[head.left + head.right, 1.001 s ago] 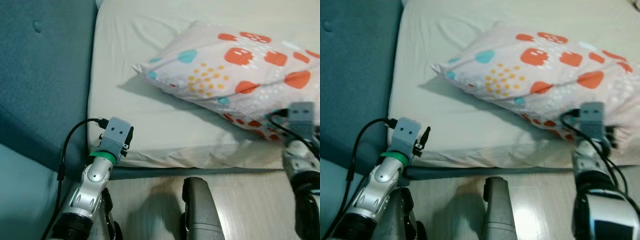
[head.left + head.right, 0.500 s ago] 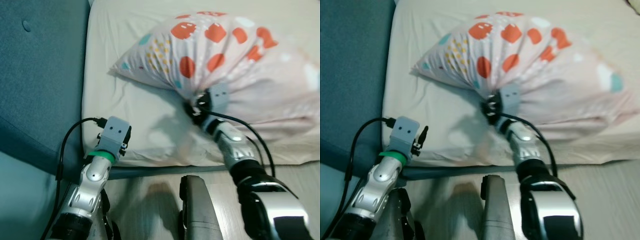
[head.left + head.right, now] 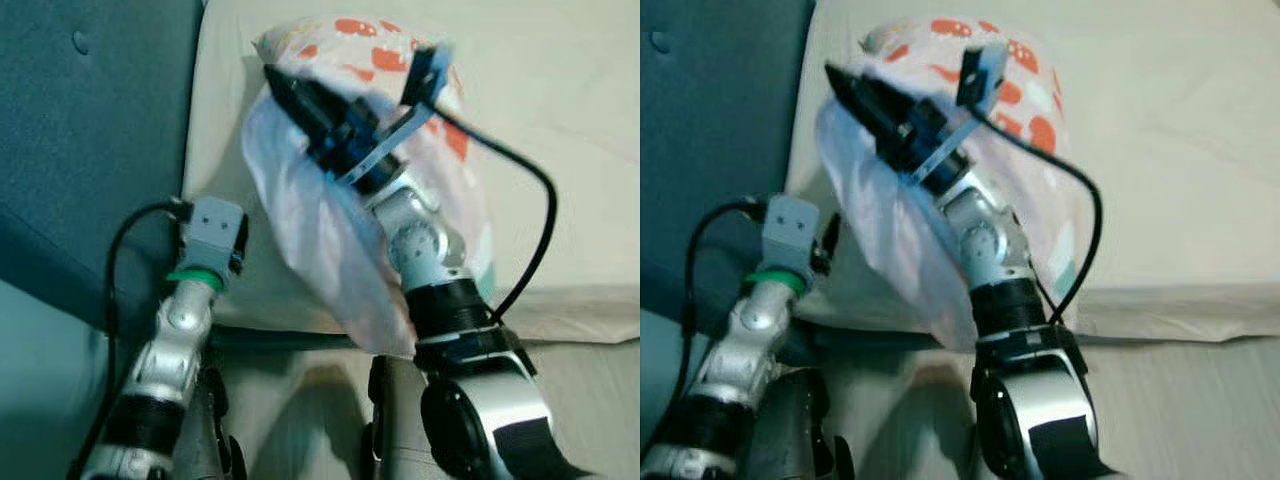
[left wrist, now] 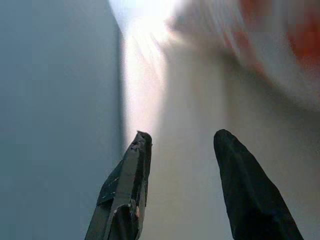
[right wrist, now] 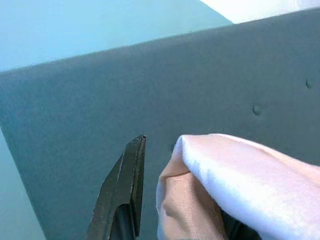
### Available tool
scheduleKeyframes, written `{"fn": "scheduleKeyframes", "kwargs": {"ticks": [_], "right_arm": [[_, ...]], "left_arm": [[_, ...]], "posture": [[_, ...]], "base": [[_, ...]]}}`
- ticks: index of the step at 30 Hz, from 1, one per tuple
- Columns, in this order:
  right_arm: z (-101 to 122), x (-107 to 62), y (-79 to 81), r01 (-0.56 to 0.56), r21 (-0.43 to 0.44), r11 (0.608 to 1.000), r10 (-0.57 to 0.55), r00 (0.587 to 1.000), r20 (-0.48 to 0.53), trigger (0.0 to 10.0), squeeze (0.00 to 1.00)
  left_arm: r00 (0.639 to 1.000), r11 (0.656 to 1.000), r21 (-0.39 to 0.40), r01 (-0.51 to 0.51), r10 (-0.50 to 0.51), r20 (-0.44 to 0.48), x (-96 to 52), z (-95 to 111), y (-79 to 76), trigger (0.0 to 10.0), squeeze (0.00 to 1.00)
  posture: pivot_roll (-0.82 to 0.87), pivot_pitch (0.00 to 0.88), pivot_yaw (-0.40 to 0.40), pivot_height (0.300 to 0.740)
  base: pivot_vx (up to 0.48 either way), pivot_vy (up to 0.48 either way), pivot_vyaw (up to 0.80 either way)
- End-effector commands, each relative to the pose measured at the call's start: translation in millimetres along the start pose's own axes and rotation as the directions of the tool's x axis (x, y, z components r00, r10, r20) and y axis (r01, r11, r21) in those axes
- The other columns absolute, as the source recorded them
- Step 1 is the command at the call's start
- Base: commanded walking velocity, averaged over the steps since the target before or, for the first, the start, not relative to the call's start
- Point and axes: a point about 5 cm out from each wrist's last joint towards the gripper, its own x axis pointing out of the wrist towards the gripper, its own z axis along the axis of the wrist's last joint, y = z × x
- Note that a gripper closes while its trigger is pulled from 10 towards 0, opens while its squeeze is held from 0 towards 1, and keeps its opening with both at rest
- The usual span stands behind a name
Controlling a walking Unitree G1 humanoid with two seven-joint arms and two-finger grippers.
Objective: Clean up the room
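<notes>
Left gripper [image 4: 180, 145]: fingers parted, nothing between them. It sits low at the near corner of the mattress [image 3: 560, 130], aimed along the cream sheet. In the left wrist view the teal headboard [image 3: 90, 150] runs past the outer finger [image 4: 125, 190], and a blurred piece of the pillow [image 3: 330, 230] with orange marks lies ahead of the tips, well apart from them.

Left arm [image 3: 175, 340]: silver, green band below the wrist camera, black cable looping off toward the headboard side. It stands just beside the hanging pillow fabric; contact cannot be judged.

Right gripper [image 3: 285, 85]: raised over the mattress and reaching across toward the headboard, fingers parted, with pillow fabric over one finger. In the right wrist view a fold of pale pink-white cloth is set apart from one black finger [image 5: 122, 195]; the other finger is hidden behind the cloth. The padded headboard with its button dimples is directly ahead of the tips.

Pillow: lifted, hanging beneath and behind the right forearm [image 3: 420, 250]. The white underside hangs down below the gripper to the near mattress edge; the orange-and-teal printed face bulges up behind the wrist. A black cable arcs from the right wrist camera out over the sheet.

Pale floor [image 3: 590, 400] lies below the mattress edge.
</notes>
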Motion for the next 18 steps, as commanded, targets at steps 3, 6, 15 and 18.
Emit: {"fn": "scheduleKeyframes", "kwargs": {"ticks": [3,6,15,18], "right_arm": [[-99.0,-67.8,-0.5,0.23,0.031,0.973,-0.201,0.902,-0.382,10.0,0.0],[-124.5,-95.5,3.0,0.328,0.034,0.944,-0.27,0.83,-0.488,10.0,0.0],[-175.9,-196.4,22.0,0.622,-0.051,0.782,-0.455,0.512,-0.729,10.0,0.0],[-168.5,-205.3,27.7,0.535,-0.096,0.839,-0.436,0.556,-0.708,10.0,0.0]], "left_arm": [[1.0,0.997,0.077,0.028,-0.028,0.0,-8.2,-2.9,26.1,10.0,0.0],[0.998,0.992,0.107,0.061,-0.059,-0.013,-12.8,-6.9,32.0,10.0,0.0],[0.971,0.966,0.16,0.206,-0.18,-0.159,-38.9,-37.3,53.0,10.0,0.0],[0.947,0.97,0.041,0.241,-0.226,-0.229,-43.3,-45.9,51.7,10.0,0.0]], "posture": [[-0.03,0.173,0.064,0.565],[-0.02,0.172,0.063,0.565],[-0.02,0.163,0.063,0.565],[-0.02,0.158,0.059,0.565]], "base": [[0.0,0.0,0.0],[0.0,0.0,0.0],[0.0,0.0,0.0],[0.0,0.0,0.0]]}}
